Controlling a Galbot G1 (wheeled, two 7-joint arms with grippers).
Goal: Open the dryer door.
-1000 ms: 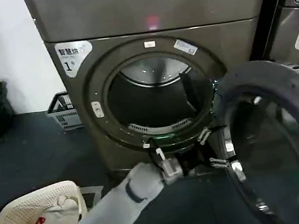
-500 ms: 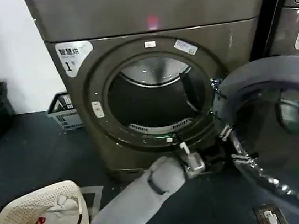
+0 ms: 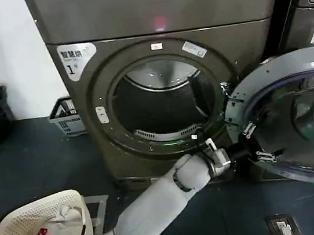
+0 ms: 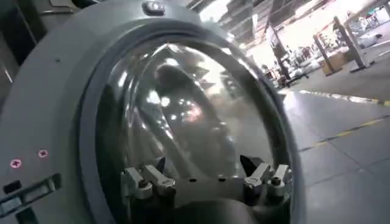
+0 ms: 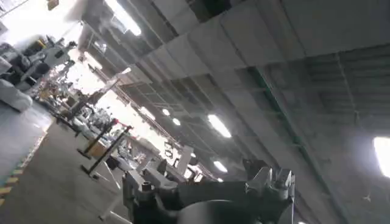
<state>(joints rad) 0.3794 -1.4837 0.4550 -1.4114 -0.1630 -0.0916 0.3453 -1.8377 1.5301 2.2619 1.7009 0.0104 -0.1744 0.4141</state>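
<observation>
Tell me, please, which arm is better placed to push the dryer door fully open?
The left. Its pincer is open at the inner rim of the dryer door, which is swung wide from the dryer. The right pincer points at the ceiling.

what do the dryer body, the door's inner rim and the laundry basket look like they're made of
Dryer body: probably painted or brushed metal, bronze-grey with a soft sheen. Dryer door inner rim: matte grey plastic by the look, with small moulded clips and screws; its window looks like clear glass. Laundry basket: cream plastic, with a perforated wall.
</observation>
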